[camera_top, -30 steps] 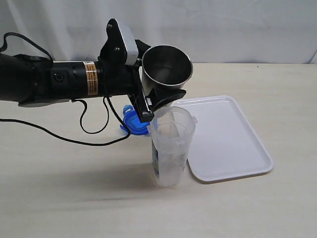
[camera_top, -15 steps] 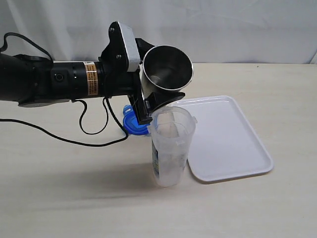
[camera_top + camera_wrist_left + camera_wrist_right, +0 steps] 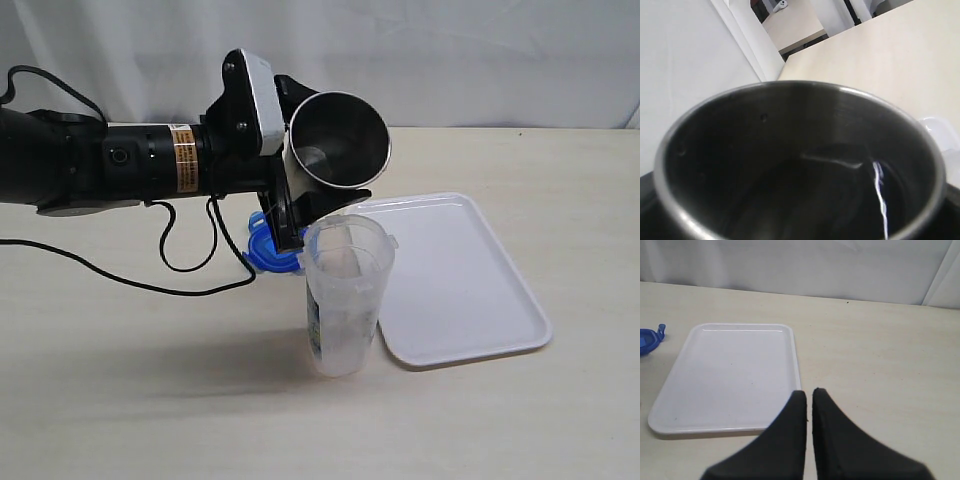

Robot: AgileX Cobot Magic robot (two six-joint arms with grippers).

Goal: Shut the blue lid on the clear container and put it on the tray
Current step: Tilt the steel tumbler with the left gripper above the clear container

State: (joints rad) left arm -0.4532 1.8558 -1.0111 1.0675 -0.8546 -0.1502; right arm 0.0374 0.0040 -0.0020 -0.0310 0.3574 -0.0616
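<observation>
The clear container (image 3: 345,300) stands upright and uncovered on the table, just left of the white tray (image 3: 460,280). Behind it, the blue lid (image 3: 266,252) lies flat on the table, partly hidden by the left arm. My left gripper (image 3: 316,150) is shut on a steel cup (image 3: 340,140) and holds it tilted, mouth up, above the container's rim. In the left wrist view the cup's dark inside (image 3: 790,165) fills the lower part of the frame. My right gripper (image 3: 809,392) is shut on nothing, hovering near the tray's (image 3: 725,375) front corner, with the lid's edge (image 3: 649,340) at the side.
A black cable (image 3: 190,265) loops on the table under the left arm. A grey curtain (image 3: 480,50) closes off the back. Bare table lies to the right of the tray and in front of the container.
The steel cup has tipped slightly further over the container's mouth. The container, lid and tray have not moved.
</observation>
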